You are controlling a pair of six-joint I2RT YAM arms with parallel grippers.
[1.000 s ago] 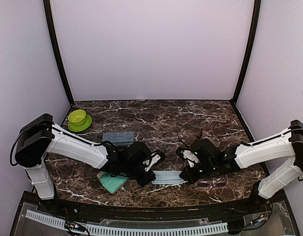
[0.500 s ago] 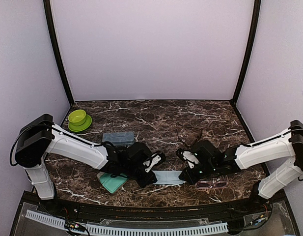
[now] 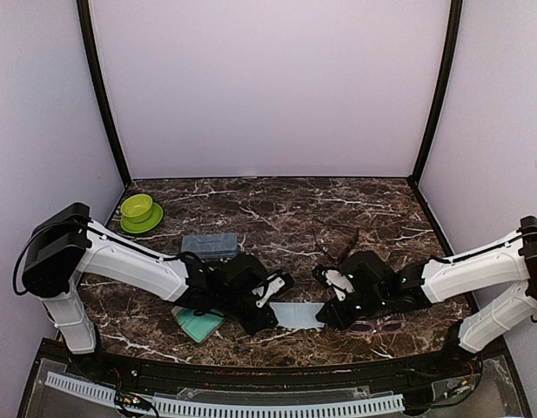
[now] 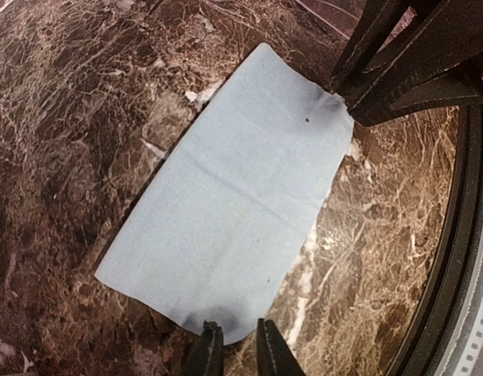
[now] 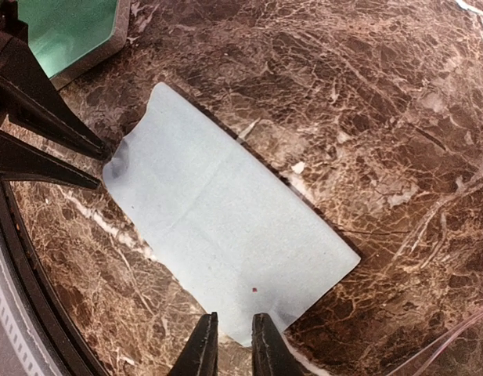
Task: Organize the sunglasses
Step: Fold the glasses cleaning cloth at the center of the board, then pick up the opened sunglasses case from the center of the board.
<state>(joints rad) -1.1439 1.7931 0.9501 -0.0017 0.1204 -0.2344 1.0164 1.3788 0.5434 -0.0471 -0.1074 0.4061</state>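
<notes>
The pink-framed sunglasses (image 3: 377,327) lie near the table's front edge, just right of my right gripper (image 3: 324,312). A darker thin pair seems to lie at mid table (image 3: 338,239), but it is hard to make out. Between the two grippers a light blue cloth (image 3: 296,315) lies flat on the marble. My left gripper (image 4: 235,327) is slightly open at one corner of the cloth (image 4: 233,196), with the edge lying at its tips. My right gripper (image 5: 229,319) is slightly open at the opposite end of the cloth (image 5: 225,235). Neither grips it.
An open case with a teal lining (image 3: 198,324) lies under my left arm, and its corner (image 5: 69,31) shows in the right wrist view. A closed grey case (image 3: 209,246) sits behind the arm. A green bowl (image 3: 137,209) stands at the back left. The table's black front rim (image 4: 460,235) is close.
Both grippers have parted their jaws a little and let go of the cloth's ends. The cloth now lies flatter and looks slightly shorter. The arms have hardly moved.
</notes>
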